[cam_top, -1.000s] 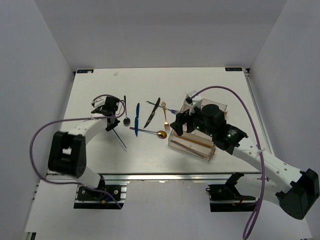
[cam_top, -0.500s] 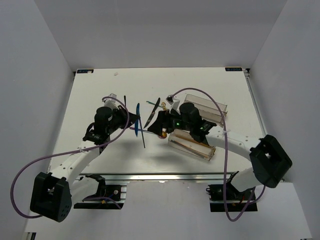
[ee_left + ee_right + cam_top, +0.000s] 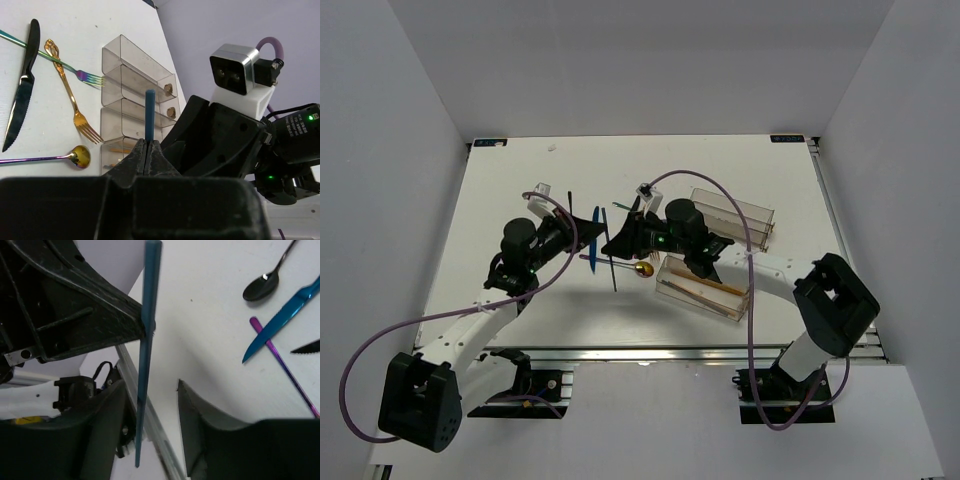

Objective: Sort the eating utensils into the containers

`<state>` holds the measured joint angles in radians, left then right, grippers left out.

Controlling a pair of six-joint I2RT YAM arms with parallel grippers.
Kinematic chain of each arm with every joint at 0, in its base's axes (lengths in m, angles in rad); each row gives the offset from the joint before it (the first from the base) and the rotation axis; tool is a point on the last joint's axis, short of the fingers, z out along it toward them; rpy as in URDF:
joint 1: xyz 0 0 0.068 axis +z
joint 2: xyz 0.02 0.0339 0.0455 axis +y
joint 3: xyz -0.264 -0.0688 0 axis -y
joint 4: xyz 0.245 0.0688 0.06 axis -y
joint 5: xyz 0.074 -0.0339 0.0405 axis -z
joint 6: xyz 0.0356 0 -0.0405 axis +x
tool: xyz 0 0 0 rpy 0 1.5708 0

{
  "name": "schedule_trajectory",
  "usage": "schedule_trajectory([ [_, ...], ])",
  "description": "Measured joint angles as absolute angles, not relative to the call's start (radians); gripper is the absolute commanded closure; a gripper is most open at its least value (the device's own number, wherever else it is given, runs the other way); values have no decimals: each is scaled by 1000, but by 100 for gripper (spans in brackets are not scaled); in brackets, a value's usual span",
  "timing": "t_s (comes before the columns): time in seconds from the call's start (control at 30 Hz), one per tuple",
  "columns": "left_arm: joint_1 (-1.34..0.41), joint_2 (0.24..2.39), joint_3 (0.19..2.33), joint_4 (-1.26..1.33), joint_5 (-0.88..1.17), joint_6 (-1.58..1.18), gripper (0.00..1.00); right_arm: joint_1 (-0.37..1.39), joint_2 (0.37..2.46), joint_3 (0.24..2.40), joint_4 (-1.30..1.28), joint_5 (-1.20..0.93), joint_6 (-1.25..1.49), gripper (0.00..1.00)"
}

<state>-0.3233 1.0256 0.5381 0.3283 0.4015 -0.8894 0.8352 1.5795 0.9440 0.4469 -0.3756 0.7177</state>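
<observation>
Both arms have swung inward: left gripper (image 3: 148, 150) pinches the dark chopstick (image 3: 149, 112) above the table (image 3: 500, 200), right gripper (image 3: 148, 397) with jaws apart around it, blue knife (image 3: 280, 320) and black spoon (image 3: 262, 285) lying close by, tray (image 3: 732, 214) to the right

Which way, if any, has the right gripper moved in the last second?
Yes. In the top view the right gripper has swung left, off the clear organizer tray and over to the chopstick held by the left gripper.
</observation>
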Motion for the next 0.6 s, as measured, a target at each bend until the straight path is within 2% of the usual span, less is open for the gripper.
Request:
schedule_trajectory([
  [0.03,-323,1026,535,334,405,-894,99,837,1587,952,455,-380,723,72],
  [0.07,-323,1026,534,337,406,-897,70,838,1595,960,462,-384,724,95],
  [0.1,-323,1026,534,339,408,-893,54,838,1603,966,468,-387,716,100],
  [0.17,-323,1026,534,342,408,-893,26,839,1617,978,471,-391,711,100],
  [0.2,-323,1025,534,340,407,-892,4,839,1623,984,467,-390,695,100],
  [0.3,-324,1010,554,248,370,-862,2,835,1622,995,403,-367,608,100],
  [0.4,-327,991,645,42,263,-785,2,812,1582,999,253,-313,455,100],
  [0.6,-325,935,834,-291,-2,-592,2,764,1427,1000,-130,-43,12,100],
])
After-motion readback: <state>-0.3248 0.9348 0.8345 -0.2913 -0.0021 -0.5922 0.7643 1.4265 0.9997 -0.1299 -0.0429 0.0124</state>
